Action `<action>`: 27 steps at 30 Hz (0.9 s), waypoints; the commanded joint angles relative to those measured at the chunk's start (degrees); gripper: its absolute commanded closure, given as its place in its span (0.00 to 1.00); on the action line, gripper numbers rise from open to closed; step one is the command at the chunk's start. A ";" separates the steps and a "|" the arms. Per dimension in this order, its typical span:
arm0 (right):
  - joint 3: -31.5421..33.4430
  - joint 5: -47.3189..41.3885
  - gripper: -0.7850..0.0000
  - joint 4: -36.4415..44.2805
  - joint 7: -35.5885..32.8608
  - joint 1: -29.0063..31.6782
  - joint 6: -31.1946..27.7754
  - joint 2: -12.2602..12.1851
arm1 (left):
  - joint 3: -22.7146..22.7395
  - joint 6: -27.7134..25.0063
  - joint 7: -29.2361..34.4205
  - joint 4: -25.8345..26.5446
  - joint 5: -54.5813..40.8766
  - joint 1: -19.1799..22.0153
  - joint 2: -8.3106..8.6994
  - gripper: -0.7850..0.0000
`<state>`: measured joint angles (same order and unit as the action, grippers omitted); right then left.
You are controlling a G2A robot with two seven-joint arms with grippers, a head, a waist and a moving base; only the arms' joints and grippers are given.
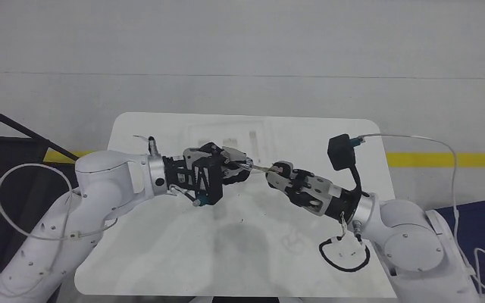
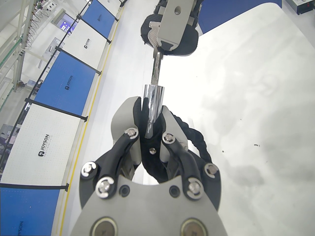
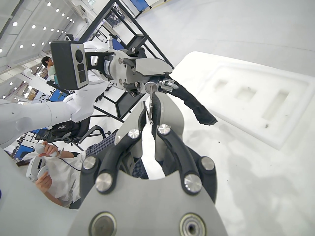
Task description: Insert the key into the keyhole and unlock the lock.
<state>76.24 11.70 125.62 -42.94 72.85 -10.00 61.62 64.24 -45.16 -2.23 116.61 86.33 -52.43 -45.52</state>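
Note:
Above the middle of the white table (image 1: pixel 189 250), my left gripper (image 2: pixel 151 106) is shut on a chrome cylinder lock (image 2: pixel 154 99) that trails a black braided cable (image 2: pixel 196 136). Facing it from the right, my right gripper (image 3: pixel 152 104) is shut on the head of a silver key (image 3: pixel 150 110). The key blade (image 2: pixel 157 67) runs straight to the cylinder's end and its tip sits in the keyhole. In the right wrist view the lock face (image 3: pixel 150 87) shows just beyond the key. In the top view the left gripper (image 1: pixel 227 168) and right gripper (image 1: pixel 276 174) face each other tip to tip, a small gap between them.
A white foam tray (image 1: pixel 250 136) with several rectangular recesses lies at the table's far side, also seen as the tray (image 3: pixel 246 94) beyond the grippers. The table surface under both arms carries nothing else. A black camera block (image 1: pixel 339 151) stands up from the right wrist.

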 commanded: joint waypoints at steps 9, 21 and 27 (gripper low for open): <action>-0.71 0.90 1.00 -0.43 0.47 -0.25 0.78 -0.04 | 0.21 0.47 1.17 1.47 2.98 -0.71 -0.25 1.00; -1.70 1.18 1.00 -1.57 1.18 -0.78 1.09 -0.02 | 0.24 -0.13 -0.53 1.66 4.25 -1.00 -0.65 1.00; -2.38 0.45 0.79 -2.17 1.55 -1.09 0.90 0.04 | -0.28 -0.72 -0.99 1.28 4.32 -0.96 -0.94 1.00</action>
<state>73.95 12.27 123.54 -41.40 71.81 -9.06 61.66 64.09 -45.78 -3.13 118.07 90.76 -53.39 -46.41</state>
